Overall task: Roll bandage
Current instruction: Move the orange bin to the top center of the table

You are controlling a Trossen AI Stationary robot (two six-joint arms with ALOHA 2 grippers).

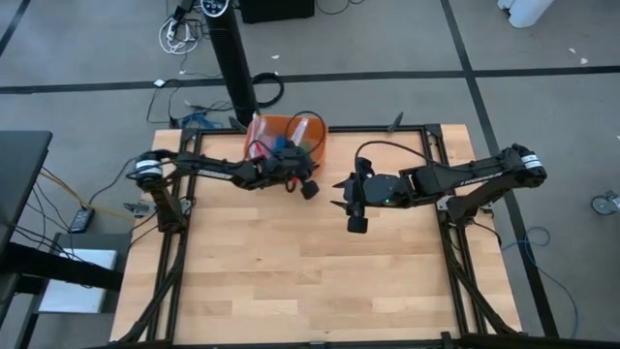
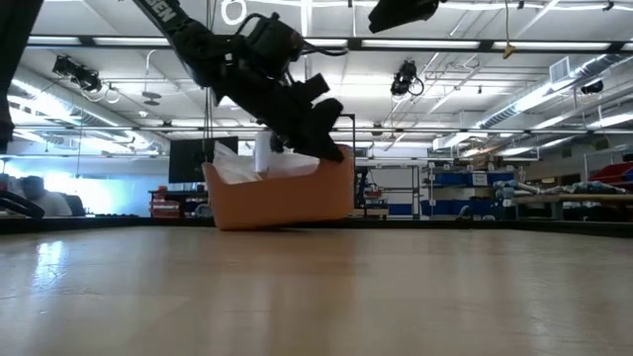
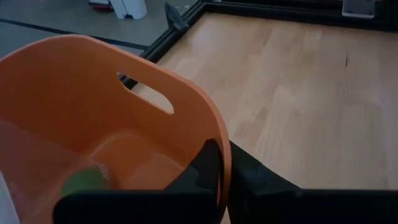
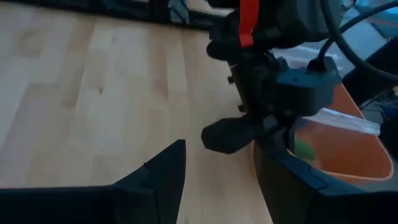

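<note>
- Orange bin wall is sitting pinched between the left hand's fingers, one inside and one outside the rim, so this hand is gripping the bin.
- Inside that bin, near the gripped wall, the green bandage is lying on the floor of the bin as a blurred lump.
- From table height the bin is tilting, one bottom edge lifting off the table.
- Clear plastic is poking up out of the bin.
- Right hand is hovering over the table just beside the bin, fingers standing apart and holding nothing.
</note>
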